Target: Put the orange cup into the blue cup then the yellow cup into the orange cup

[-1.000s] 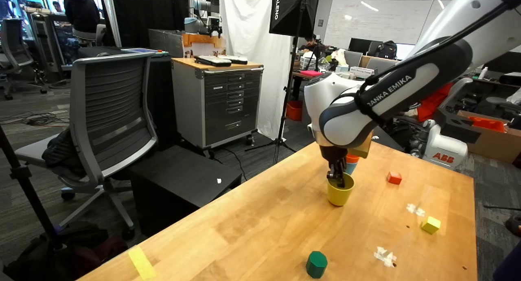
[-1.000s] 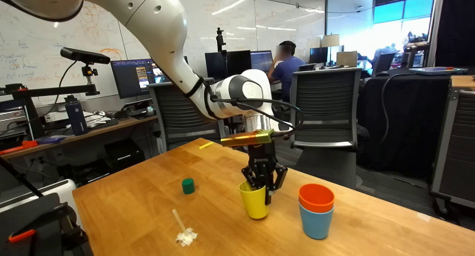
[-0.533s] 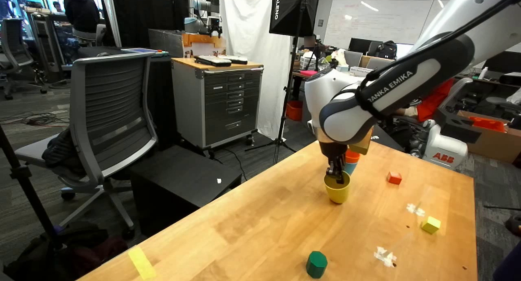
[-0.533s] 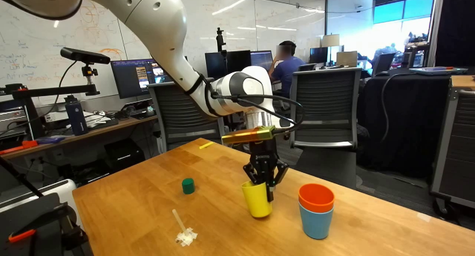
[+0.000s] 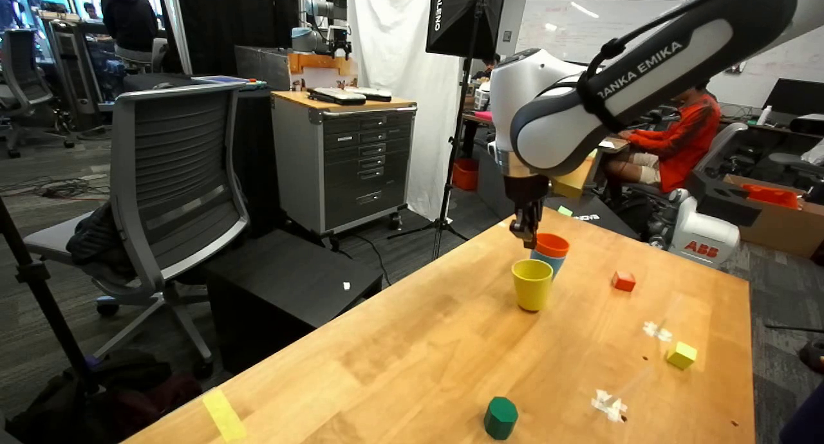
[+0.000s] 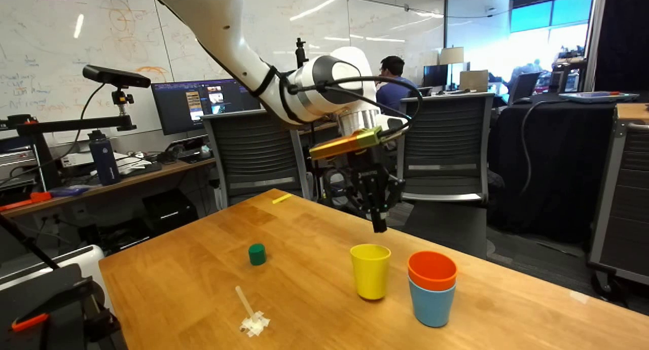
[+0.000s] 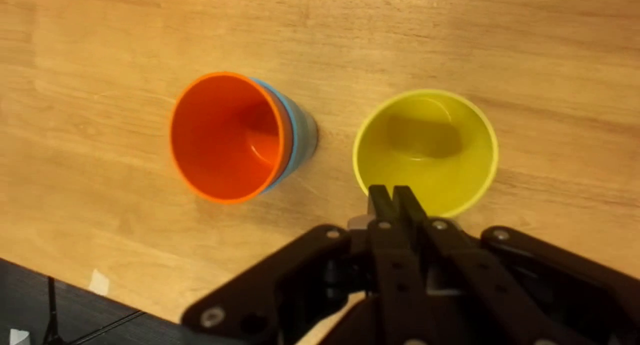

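The jaws, nearly together, hang above the tapered yellow plastic cup (image 6: 371, 273); nearby, the round orange plastic cup (image 6: 432, 272) sits nested in the tapered blue plastic cup (image 6: 432, 306).

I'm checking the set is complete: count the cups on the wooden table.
3. The yellow cup stands apart from the blue cup; the orange cup sits inside the blue cup. No other cup shows beneath the orange one.

The yellow cup (image 6: 371, 273) stands below the gripper (image 6: 379, 227), near the blue cup (image 6: 432, 305) holding the orange cup (image 6: 432, 272)
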You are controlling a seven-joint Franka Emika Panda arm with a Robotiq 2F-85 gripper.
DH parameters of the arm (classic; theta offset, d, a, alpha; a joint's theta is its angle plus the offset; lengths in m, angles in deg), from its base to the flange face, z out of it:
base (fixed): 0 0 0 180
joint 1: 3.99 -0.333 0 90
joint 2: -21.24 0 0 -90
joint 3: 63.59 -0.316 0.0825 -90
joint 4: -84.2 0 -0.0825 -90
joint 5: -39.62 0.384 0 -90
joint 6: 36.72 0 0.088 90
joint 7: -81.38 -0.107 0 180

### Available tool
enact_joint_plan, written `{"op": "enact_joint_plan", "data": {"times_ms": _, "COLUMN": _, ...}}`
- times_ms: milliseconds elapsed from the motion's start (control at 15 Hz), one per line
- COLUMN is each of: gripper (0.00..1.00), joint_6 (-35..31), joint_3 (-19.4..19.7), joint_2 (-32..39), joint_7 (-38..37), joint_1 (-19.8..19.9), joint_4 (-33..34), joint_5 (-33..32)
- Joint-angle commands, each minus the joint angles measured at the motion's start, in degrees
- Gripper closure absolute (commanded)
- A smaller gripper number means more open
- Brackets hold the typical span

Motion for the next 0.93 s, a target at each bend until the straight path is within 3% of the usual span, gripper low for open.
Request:
{"op": "enact_joint_plan", "data": {"times_ms": 0, "gripper": 0.98, "joint_6": -0.4, "joint_3": 0.1, "joint_2": -2.2, "joint_7": -0.5, "joint_1": 1.2, "joint_4": -0.8, "joint_5": 0.9}}
{"op": "enact_joint_plan", "data": {"times_ms": 467, "gripper": 0.97, "joint_6": 0.0, "joint_3": 0.2, "joint_2": -2.5, "joint_7": -0.4, "joint_1": 2.3, "joint_4": -1.4, "joint_5": 0.5}}
{"op": "enact_joint_plan", "data": {"times_ms": 533, "gripper": 0.68, "joint_6": 0.2, "joint_3": 0.2, "joint_2": -2.5, "joint_7": -0.4, "joint_1": 2.4, "joint_4": -1.4, "joint_5": 0.5}}
{"op": "enact_joint_plan", "data": {"times_ms": 667, "gripper": 0.69, "joint_6": 0.3, "joint_3": 0.3, "joint_2": -2.6, "joint_7": -0.7, "joint_1": 2.3, "joint_4": -1.5, "joint_5": 0.5}}
{"op": "enact_joint_plan", "data": {"times_ms": 867, "gripper": 0.47, "joint_6": 0.3, "joint_3": 0.4, "joint_2": -2.7, "joint_7": -0.8, "joint_1": 2.3, "joint_4": -1.6, "joint_5": 0.4}}
